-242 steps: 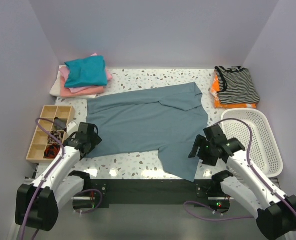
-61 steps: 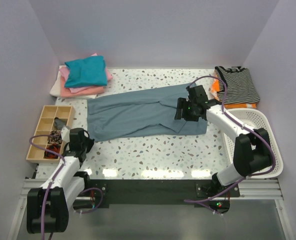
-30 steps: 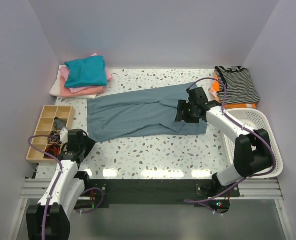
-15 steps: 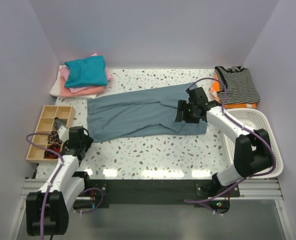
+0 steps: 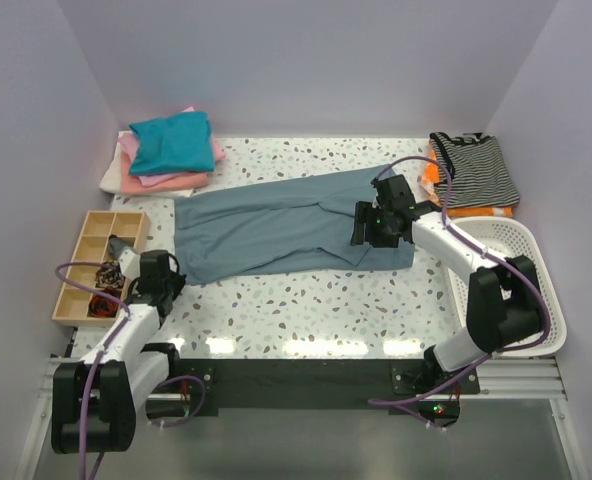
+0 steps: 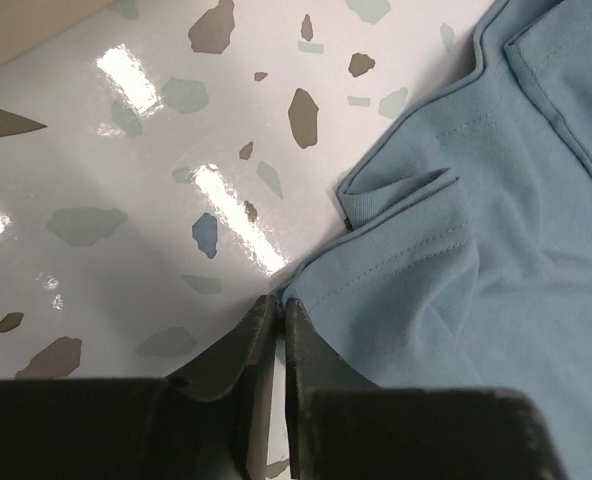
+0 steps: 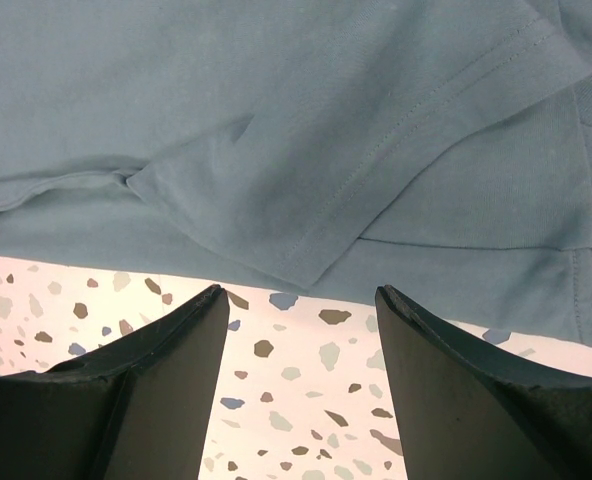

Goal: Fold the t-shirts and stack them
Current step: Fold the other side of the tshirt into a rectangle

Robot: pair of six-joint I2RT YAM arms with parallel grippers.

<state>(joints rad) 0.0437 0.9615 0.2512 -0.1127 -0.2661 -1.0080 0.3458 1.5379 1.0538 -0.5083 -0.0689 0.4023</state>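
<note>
The slate-blue t-shirt (image 5: 276, 225) lies folded lengthwise as a band across the speckled table (image 5: 316, 300). My left gripper (image 5: 166, 277) is low at its near left corner. In the left wrist view the gripper (image 6: 276, 305) is shut on the hem corner of the shirt (image 6: 496, 250). My right gripper (image 5: 368, 226) hovers over the shirt's right part. It stands open (image 7: 296, 295) above the folded sleeve edge (image 7: 326, 230), with nothing between its fingers. Folded teal (image 5: 171, 142), pink (image 5: 161, 181) and white (image 5: 111, 178) t-shirts are stacked at the back left.
A wooden compartment tray (image 5: 96, 262) with small items sits just left of my left gripper. A white plastic basket (image 5: 511, 280) stands at the right edge. Striped and orange clothes (image 5: 474, 172) are piled at the back right.
My left gripper's jaws have closed on the shirt's near left corner after the arm edged toward it. The right arm has moved toward the back and stayed partly open. Earlier the shirt's near half was folded back.
</note>
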